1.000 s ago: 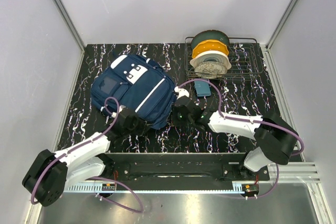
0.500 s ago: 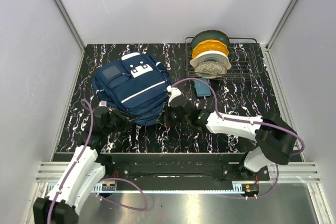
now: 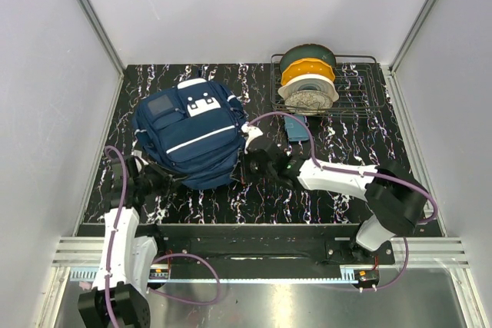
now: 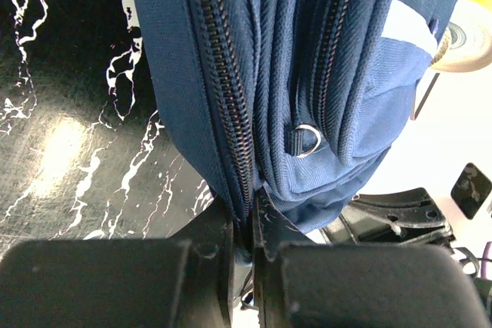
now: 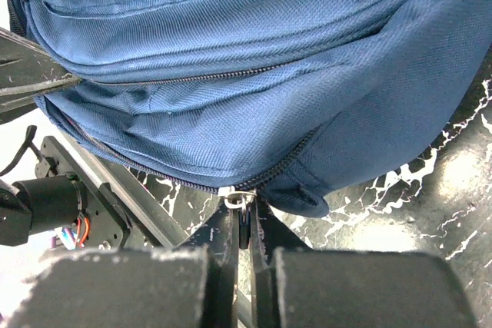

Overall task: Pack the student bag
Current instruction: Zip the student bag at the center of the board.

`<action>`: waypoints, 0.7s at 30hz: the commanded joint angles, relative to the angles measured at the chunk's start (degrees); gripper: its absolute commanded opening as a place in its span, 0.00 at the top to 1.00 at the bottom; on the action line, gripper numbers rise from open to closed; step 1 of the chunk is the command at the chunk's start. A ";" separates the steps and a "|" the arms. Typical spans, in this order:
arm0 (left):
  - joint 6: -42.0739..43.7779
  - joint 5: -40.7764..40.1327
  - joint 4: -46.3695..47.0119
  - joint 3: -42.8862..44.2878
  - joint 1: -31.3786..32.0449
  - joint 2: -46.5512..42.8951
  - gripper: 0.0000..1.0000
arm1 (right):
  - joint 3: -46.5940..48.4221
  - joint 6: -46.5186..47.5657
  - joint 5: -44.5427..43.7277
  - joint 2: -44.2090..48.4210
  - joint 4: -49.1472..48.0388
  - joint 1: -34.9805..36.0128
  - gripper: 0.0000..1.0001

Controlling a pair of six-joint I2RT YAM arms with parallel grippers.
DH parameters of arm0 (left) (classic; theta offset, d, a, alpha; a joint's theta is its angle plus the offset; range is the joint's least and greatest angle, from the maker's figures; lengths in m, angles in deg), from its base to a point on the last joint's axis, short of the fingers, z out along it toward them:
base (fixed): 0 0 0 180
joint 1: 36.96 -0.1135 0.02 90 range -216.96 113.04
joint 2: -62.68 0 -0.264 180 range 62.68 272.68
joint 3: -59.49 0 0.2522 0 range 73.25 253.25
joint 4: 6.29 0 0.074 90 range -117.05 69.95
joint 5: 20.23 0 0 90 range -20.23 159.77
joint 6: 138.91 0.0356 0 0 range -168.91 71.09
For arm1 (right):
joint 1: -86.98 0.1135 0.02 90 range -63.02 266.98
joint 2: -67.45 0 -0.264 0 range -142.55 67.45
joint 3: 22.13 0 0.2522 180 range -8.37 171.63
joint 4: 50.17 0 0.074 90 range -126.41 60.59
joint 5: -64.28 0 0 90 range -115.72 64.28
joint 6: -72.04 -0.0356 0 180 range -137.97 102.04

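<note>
Okay, the student bag [image 3: 188,132] is lying flat on the left half of the worktop [image 3: 231,205], long axis running near to far, white-patch end pointing away from the arms and the bottom edge facing them.

The left tool [image 3: 157,180] is sitting at the bag's near-left corner. In its wrist view the fingers [image 4: 219,228] are pressing together on the zip seam, clamped on the fabric.

The right tool [image 3: 247,163] is sitting at the near-right corner, clamped on the small zipper pull [image 5: 234,196], with the bag bulging just above it.

So both tools are touching the same near edge, one at each end, with the bag lying beyond them. The zip line is running across between them, left to right (not along the bag's long axis).

The next move is probably turning on that: the right tool is the one holding the pull, so it is likely dragging along the seam while the left one is anchoring the corner.

The wire rack [image 3: 361,90] with plates and bowls is standing well apart at the far right.
</note>
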 commanded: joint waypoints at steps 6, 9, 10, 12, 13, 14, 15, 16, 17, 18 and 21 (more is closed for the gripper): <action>10.15 -1.36 -1.94 5.08 -7.67 -1.02 1.00 | -0.14 4.33 -3.54 0.78 2.90 -8.52 1.00; 13.66 -0.39 -3.69 6.92 -10.57 0.56 1.00 | -1.20 4.86 -2.92 1.66 2.90 -10.55 1.00; 15.50 -0.39 -4.92 7.53 -12.23 1.00 1.00 | -1.81 5.04 -2.92 2.01 2.81 -11.16 1.00; 17.27 -0.12 -5.72 9.64 -13.64 1.88 1.00 | -2.08 5.56 -2.92 2.10 2.90 -11.78 1.00; 18.93 -0.21 -6.68 10.43 -14.78 2.14 1.00 | -2.08 5.83 -1.27 1.84 2.81 -12.04 1.00; 19.56 -0.13 -6.95 11.66 -15.31 2.67 1.00 | -2.08 6.09 -0.81 1.66 2.81 -12.48 1.00; 20.08 -0.04 -7.21 12.28 -15.84 2.94 1.00 | -2.08 6.44 -0.29 1.49 2.81 -12.48 1.00; 20.87 0.57 -7.30 12.72 -16.80 3.29 1.00 | -1.99 6.71 -0.20 1.14 2.90 -12.66 1.00; 21.05 1.88 -7.39 13.51 -17.25 4.07 1.00 | -1.82 7.06 0.07 0.96 2.90 -12.83 1.00; 21.40 2.59 -7.39 13.69 -17.78 4.43 1.00 | -1.82 6.97 0.24 0.70 2.81 -13.01 1.00; 21.59 7.07 -5.99 12.73 -19.10 6.10 1.00 | -1.03 6.71 1.73 -0.01 2.81 -13.36 1.00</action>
